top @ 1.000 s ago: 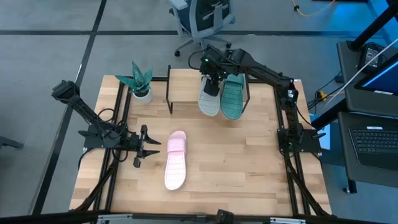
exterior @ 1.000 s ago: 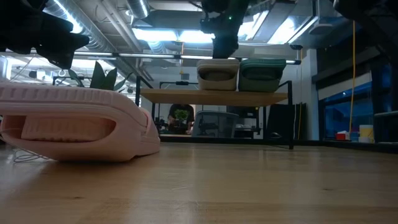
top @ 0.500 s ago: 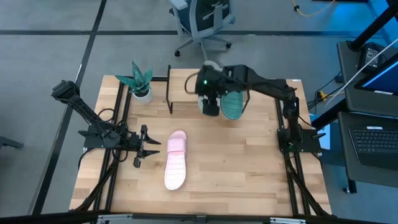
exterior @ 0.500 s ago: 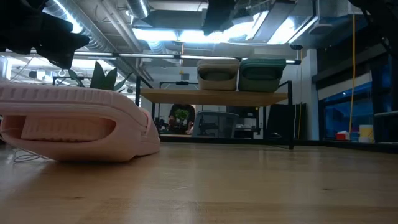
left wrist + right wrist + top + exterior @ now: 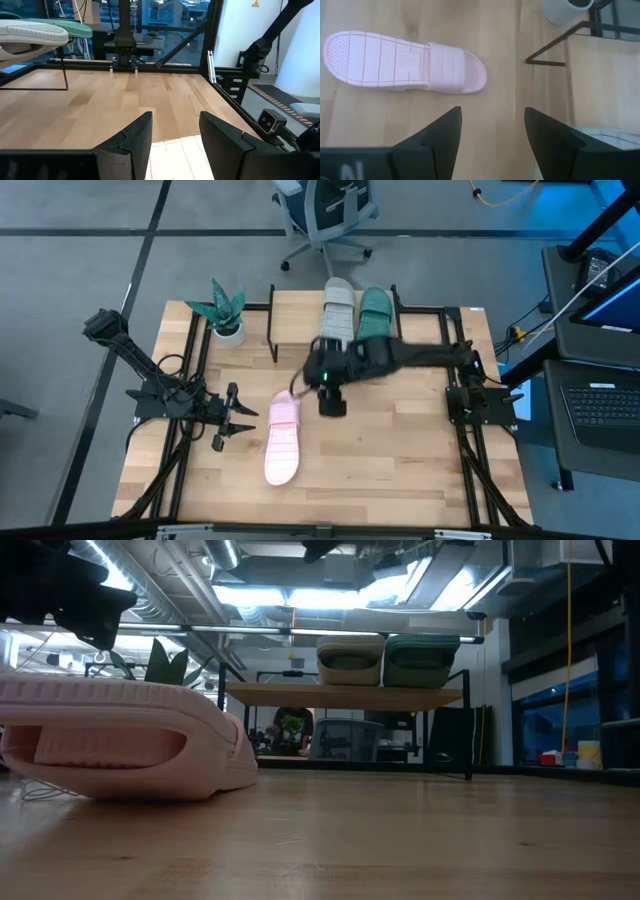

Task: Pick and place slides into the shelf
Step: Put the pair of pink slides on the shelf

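The pale pink slide point(image 5: 283, 437) lies sole-down on the tabletop; it also shows as the pink slide point(image 5: 405, 62) and, close up, the pink slide point(image 5: 120, 740). The light grey slide point(image 5: 340, 305) and the teal slide point(image 5: 375, 308) rest side by side on the shelf point(image 5: 300, 320). My right gripper point(image 5: 330, 402) hangs open above the table, just right of the pink slide's strap end; its fingers point down in my right gripper's own view point(image 5: 492, 135). My left gripper point(image 5: 235, 415) waits open at the pink slide's left, with the slide's edge point(image 5: 175, 155) below its fingers.
A potted plant point(image 5: 225, 315) stands at the table's far left, beside the shelf's left leg point(image 5: 272, 325). An office chair point(image 5: 325, 215) is on the floor beyond the table. Bare wood stretches over the table's right and near parts point(image 5: 400, 450).
My right gripper has left the grey slide on the shelf and swung toward the table's near edge and left, ending beside the pink slide. The grey and teal slides have stayed on the shelf.
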